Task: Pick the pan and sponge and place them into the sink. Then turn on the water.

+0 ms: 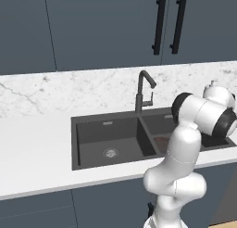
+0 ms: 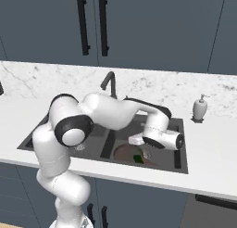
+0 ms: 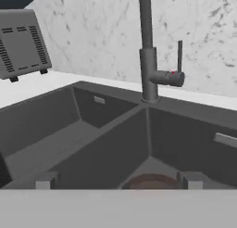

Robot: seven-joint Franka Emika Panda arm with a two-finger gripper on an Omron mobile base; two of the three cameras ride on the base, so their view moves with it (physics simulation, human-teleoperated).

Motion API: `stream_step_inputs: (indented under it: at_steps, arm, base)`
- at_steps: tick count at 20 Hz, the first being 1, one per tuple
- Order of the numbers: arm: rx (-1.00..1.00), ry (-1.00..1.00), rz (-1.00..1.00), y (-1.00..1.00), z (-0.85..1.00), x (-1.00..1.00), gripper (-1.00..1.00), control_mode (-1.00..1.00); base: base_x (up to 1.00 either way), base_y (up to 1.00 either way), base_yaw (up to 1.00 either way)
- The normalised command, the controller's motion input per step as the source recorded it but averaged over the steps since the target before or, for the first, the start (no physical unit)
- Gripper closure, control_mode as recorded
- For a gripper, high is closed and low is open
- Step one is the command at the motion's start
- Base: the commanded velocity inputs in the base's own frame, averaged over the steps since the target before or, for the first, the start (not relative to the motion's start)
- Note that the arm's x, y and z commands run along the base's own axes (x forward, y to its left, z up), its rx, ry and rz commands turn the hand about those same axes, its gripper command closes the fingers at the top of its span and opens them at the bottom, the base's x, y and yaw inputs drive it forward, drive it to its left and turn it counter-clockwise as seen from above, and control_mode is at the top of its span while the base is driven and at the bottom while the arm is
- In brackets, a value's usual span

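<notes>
Left base view. Plain white desk [image 1: 32,153] with a marble-veined backsplash; flat dark blue-grey cabinet doors above, two long black bar handles [image 1: 169,24] at 1 o'clock. The sink [image 1: 88,136] is a matte dark grey rectangle set into the desk, two basins split by a centre divider, a round metal drain [image 1: 110,153] in the left basin. The faucet [image 1: 144,90] rises behind the divider, thin dark high-arched tube with a side lever. The glossy white arm bends over the right basin; a sliver of the reddish-brown pan [image 1: 161,142] shows on that basin's floor, beside the arm.

Right base view. The arm reaches over the right basin. The pan [image 2: 124,153], round, dull reddish-brown inside, lies flat on the basin floor. The sponge [image 2: 138,159], small dark green block, sits at the pan's 3 o'clock edge, under the wrist; whether on the pan or beside it I cannot tell. A white rounded soap dispenser [image 2: 200,109] stands on the desk at 2 o'clock.

Hand view. The tool [image 3: 118,180] has its two square grey tips spread wide apart, released, nothing between them. The pan's rim [image 3: 150,181] shows just beyond. Faucet column at 12 o'clock. A grey louvred toaster [image 3: 22,44] stands at 10 o'clock.
</notes>
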Motion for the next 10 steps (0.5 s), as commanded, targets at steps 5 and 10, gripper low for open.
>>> stream_step_inputs:
  at_steps: [5,10]
  arm:
    - [0.00,-0.19,-0.01,0.34,0.65,-0.01,-1.00,-1.00]
    - [0.20,-0.13,-0.01,0.22,0.37,0.00,-1.00,-1.00]
  base:
    - [0.00,0.00,0.00]
    - [0.00,0.00,0.00]
